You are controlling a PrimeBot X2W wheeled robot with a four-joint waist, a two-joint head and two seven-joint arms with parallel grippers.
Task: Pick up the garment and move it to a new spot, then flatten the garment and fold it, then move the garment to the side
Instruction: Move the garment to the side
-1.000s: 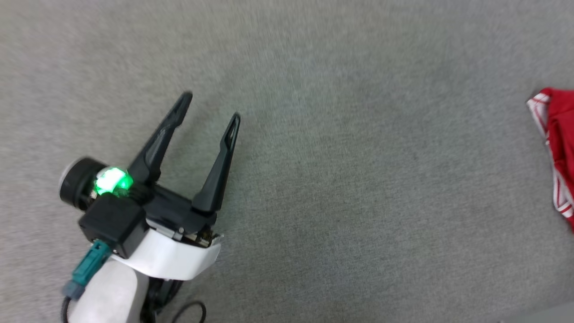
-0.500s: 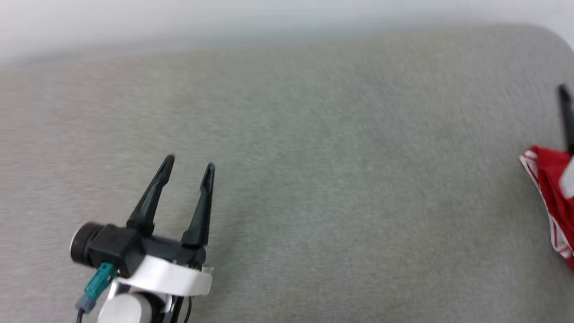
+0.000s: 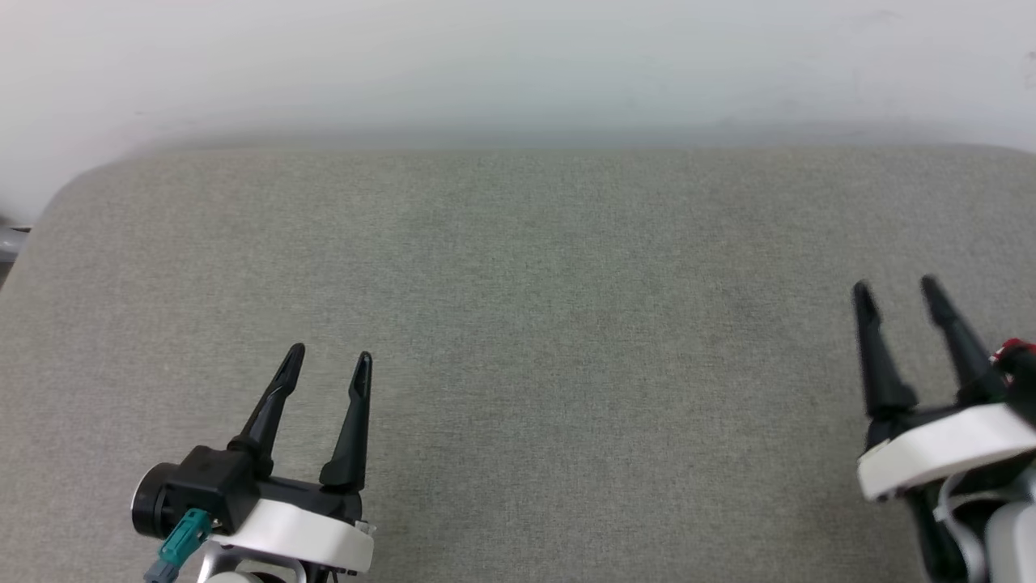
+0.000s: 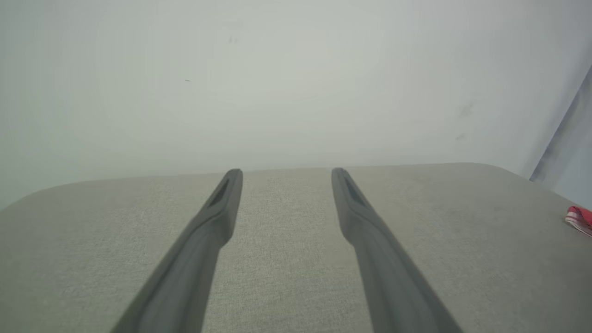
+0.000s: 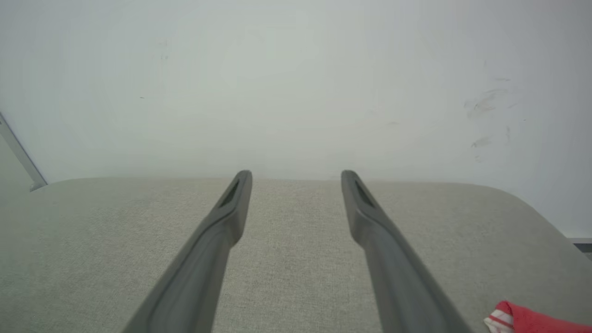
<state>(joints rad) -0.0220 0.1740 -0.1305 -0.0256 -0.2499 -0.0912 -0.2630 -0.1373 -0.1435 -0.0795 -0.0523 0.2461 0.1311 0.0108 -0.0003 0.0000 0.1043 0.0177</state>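
Observation:
Only an edge of the red garment with white-striped trim peeks past my right gripper at the far right of the head view. A small corner of the garment lies at the right edge of the left wrist view, and the garment also sits at the bottom right of the right wrist view. My left gripper hovers open and empty over the grey cloth surface at lower left. My right gripper stands open and empty at lower right, just left of the garment.
The grey padded surface has rounded far corners and ends at a pale wall. A grey metal bar shows at the left edge, past the surface's far left corner.
The head view has tilted up, bringing the wall and far edge into sight. My right gripper has come into view at lower right, and most of the garment has slid out of the frame.

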